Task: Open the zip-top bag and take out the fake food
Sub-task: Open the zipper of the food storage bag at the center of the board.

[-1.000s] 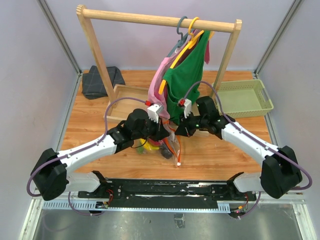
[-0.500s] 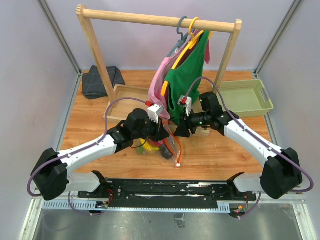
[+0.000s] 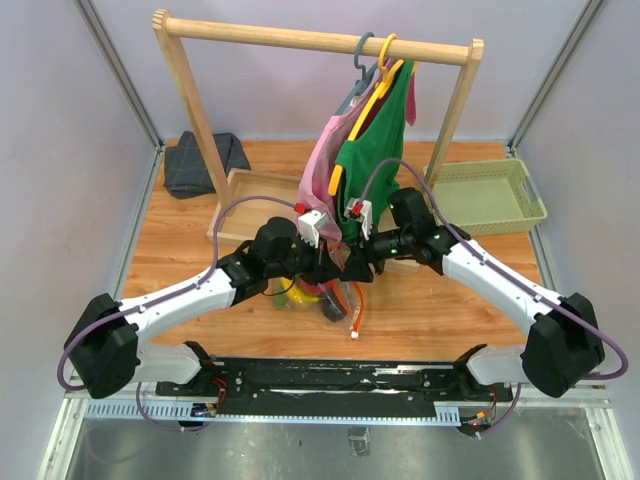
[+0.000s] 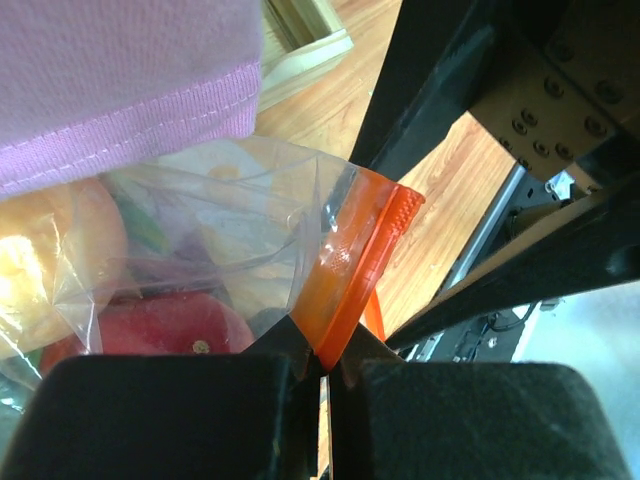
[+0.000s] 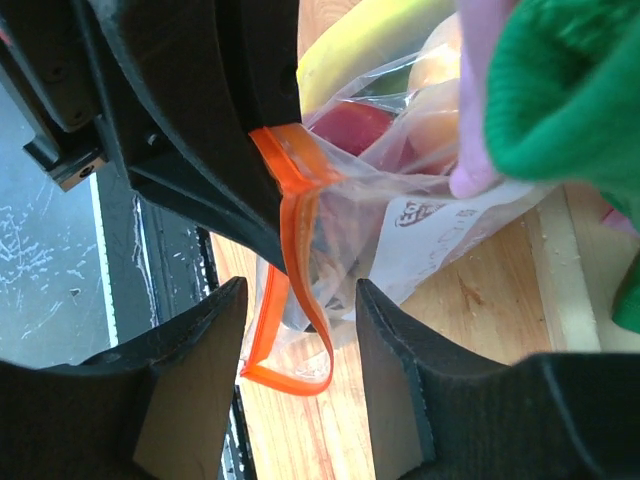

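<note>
- Since a second ago the right gripper (image 5: 300, 345) has let its jaws come apart, and its arm has swung a little to the left, closer to the left gripper (image 4: 325, 375).
- Now the right jaws stand open, one on each side of the hanging orange zip strip (image 5: 296, 235), without touching it (as far as the wrist view lets me see).
- The left gripper is clamped tight on the zip strip, partway along one lip.
- The zip-top bag (image 3: 340, 296) hangs from this grip above the table (image 3: 440, 310), between the two grippers, just below the hem of the pink garment (image 4: 120, 80).
- The fake food is all inside the bag: a red fruit (image 4: 165, 325), a peach (image 5: 440, 100) and a banana (image 5: 370, 40) show through the plastic.
- I judge that the step in hand is the opening of the mouth; no food is removed yet.
- The next move asks the right gripper to close on the free lip of the strip, opposite to the left grip, and then to pull away from it, gently, so that the held lip does not slip out.
</note>
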Controlling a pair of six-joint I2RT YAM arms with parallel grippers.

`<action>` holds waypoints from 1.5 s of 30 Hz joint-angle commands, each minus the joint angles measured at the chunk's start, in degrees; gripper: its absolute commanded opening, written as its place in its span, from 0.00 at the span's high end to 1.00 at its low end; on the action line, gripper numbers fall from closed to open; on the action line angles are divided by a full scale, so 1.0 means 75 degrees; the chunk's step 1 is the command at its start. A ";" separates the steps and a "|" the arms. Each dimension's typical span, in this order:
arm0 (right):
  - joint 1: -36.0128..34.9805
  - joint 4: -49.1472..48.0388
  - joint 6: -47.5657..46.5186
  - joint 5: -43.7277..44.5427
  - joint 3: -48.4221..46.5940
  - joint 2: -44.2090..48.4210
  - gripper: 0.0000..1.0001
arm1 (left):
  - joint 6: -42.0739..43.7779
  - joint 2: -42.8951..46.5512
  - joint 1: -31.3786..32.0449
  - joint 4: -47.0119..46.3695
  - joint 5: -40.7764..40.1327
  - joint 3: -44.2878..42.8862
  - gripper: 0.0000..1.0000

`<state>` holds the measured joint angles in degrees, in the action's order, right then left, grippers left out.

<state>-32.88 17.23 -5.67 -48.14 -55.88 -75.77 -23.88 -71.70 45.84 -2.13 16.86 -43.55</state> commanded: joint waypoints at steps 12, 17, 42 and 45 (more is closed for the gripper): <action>-0.0276 -0.0055 -0.0008 0.0949 -0.0310 -0.0093 0.90 | 0.0057 0.0030 -0.0054 -0.0213 0.0324 0.0041 1.00; -0.0258 -0.0001 0.0097 0.0921 -0.0331 -0.0081 0.99 | 0.0061 0.0159 -0.0054 -0.0128 0.0153 0.0095 1.00; -0.0215 -0.0371 0.0803 0.0091 -0.0258 -0.0294 0.99 | -0.2169 0.1507 -0.0008 -0.3173 -0.0446 0.2372 0.55; -0.0212 -0.0364 0.0793 0.0078 -0.0260 -0.0281 0.99 | -0.2183 0.1221 0.0009 -0.3256 -0.0390 0.2307 0.63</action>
<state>-34.41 15.59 -0.16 -46.11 -56.64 -77.58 -39.35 -60.14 45.52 -23.33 13.76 -24.73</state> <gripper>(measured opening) 0.014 0.432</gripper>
